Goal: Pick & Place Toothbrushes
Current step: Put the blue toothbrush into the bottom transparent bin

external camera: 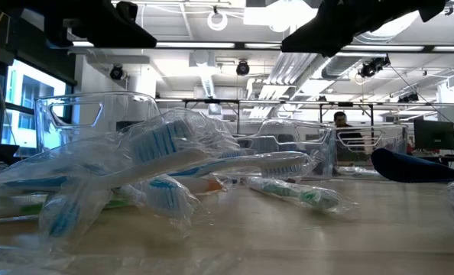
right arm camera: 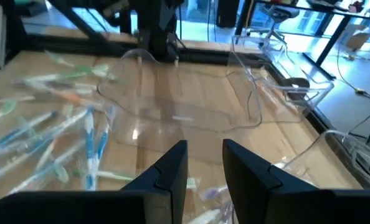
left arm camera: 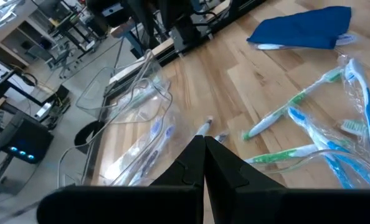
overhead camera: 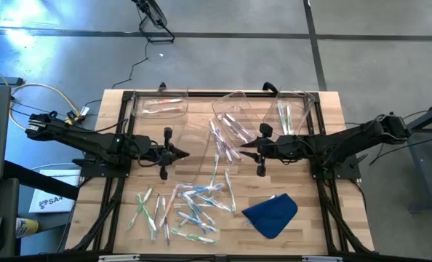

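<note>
Four clear bins (overhead camera: pixel 234 116) stood across the upper middle of the frame, one blue cloth (overhead camera: pixel 271 214) lay lower right, and some twenty toothbrushes (overhead camera: pixel 190 207) were scattered.

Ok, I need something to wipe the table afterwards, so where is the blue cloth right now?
In the high view the blue cloth lies on the wooden table near its front right, just right of the scattered toothbrushes and forward of the right pincer.

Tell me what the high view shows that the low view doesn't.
Only the high view shows both grippers whole, the left gripper shut and the right gripper open, both hovering empty mid-table, plus three bins at the far edge. Only the low view shows a person in the room behind. Both show the wrapped toothbrushes and the blue cloth.
</note>
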Action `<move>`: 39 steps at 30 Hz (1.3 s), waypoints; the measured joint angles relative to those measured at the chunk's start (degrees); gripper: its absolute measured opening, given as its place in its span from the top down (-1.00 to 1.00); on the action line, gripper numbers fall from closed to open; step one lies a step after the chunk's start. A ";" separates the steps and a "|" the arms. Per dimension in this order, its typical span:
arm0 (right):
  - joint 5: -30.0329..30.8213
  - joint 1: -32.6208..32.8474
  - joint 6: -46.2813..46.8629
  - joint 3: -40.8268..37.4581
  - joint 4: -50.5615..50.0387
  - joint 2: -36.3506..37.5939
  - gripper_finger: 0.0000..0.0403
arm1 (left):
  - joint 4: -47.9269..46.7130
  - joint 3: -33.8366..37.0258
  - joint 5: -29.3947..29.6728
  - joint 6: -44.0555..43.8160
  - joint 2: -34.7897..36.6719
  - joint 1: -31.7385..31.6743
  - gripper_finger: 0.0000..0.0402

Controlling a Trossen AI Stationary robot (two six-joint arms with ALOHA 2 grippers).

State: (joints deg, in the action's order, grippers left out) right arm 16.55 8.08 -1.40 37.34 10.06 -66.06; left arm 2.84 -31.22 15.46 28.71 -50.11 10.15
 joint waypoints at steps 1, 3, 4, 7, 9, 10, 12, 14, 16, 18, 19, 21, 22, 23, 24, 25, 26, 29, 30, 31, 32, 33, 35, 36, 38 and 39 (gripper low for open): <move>-0.02 0.00 1.13 0.00 0.80 0.00 0.54 | -0.04 0.00 0.00 -0.02 0.00 0.00 1.00; -0.05 0.02 4.51 0.00 2.45 0.00 0.54 | -0.06 0.00 0.00 -0.02 0.00 0.00 1.00; -0.04 0.01 5.84 0.00 3.08 0.00 0.54 | -0.06 0.00 0.00 -0.01 0.00 0.00 1.00; -0.02 0.25 7.64 0.00 4.70 0.00 0.54 | -0.04 0.00 0.00 -0.02 0.00 0.00 1.00; 0.04 1.08 6.94 0.00 5.94 0.00 0.54 | -0.04 0.00 0.00 -0.02 0.00 0.00 1.00; 0.00 1.66 6.02 0.00 6.53 0.00 0.54 | -0.04 0.00 0.00 -0.02 0.00 0.00 1.00; -0.03 2.80 4.87 0.00 7.65 0.00 0.54 | -0.12 0.00 0.00 -0.02 0.00 0.00 1.00; -0.01 3.84 4.98 0.01 9.01 0.00 0.55 | -0.53 0.00 0.00 -0.02 0.00 0.00 1.00; 0.78 4.84 6.52 0.58 8.91 0.00 0.58 | -1.08 0.00 0.00 -0.02 0.00 0.00 1.00; 1.84 5.95 7.63 1.49 8.58 -0.02 0.63 | -1.75 0.00 0.00 -0.03 0.00 0.00 1.00; 1.78 6.59 7.66 2.09 8.58 -0.02 0.66 | -1.81 0.00 0.00 -0.02 -0.01 0.00 1.00; 1.47 8.02 7.64 3.72 8.65 -0.02 0.71 | -1.81 0.00 0.00 -0.04 -0.02 0.00 1.00; 1.47 8.71 7.62 4.53 8.69 -0.02 0.74 | -1.87 0.00 0.00 -0.04 -0.02 0.00 1.00; 1.44 9.37 7.56 5.33 8.67 -0.02 0.77 | -2.20 0.00 0.01 -0.04 -0.02 0.00 1.00; 1.45 9.89 7.35 6.13 8.67 -0.02 0.79 | -2.62 0.00 0.00 -0.04 -0.02 0.00 1.00; 1.48 10.44 7.22 6.83 8.69 -0.02 0.81 | -3.06 0.00 0.01 -0.04 -0.02 0.00 1.00; 1.53 10.86 7.09 7.43 8.66 -0.03 0.83 | -3.35 0.00 0.00 -0.08 -0.02 0.00 1.00; 1.86 11.86 6.05 9.45 8.91 -1.50 0.88 | -3.44 0.00 0.01 -0.46 -0.02 0.00 1.00; 2.09 12.26 5.98 9.99 8.65 -2.21 0.90 | -3.45 0.00 0.01 -0.46 -0.02 0.00 1.00; 1.97 12.53 5.94 10.46 8.44 -3.13 0.92 | -3.44 0.00 0.00 -0.48 -0.02 0.00 1.00; 1.94 12.57 5.90 11.07 8.47 -4.28 0.94 | -3.44 0.00 0.00 -0.47 -0.02 0.00 1.00; 1.83 12.58 5.84 11.53 8.67 -5.35 0.95 | -3.44 0.00 0.00 -0.48 -0.02 0.00 1.00; 1.31 12.58 5.56 11.74 8.42 -7.23 0.98 | -3.40 0.00 -1.08 -0.69 -0.02 -0.02 1.00; 1.39 12.53 5.57 11.78 8.24 -8.18 0.98 | -3.33 0.00 -2.34 -0.70 -0.02 -0.02 1.00; 1.41 12.04 6.02 11.80 6.91 -9.83 0.98 | -2.93 0.00 -5.79 -0.70 -0.02 0.00 1.00; 1.31 11.78 6.43 11.80 6.21 -10.75 0.98 | -2.71 -0.02 -7.38 -0.71 -0.02 0.00 1.00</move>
State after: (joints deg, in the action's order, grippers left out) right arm 17.86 19.85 5.03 49.15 16.27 -76.82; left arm 0.13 -31.24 8.08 28.00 -50.13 10.15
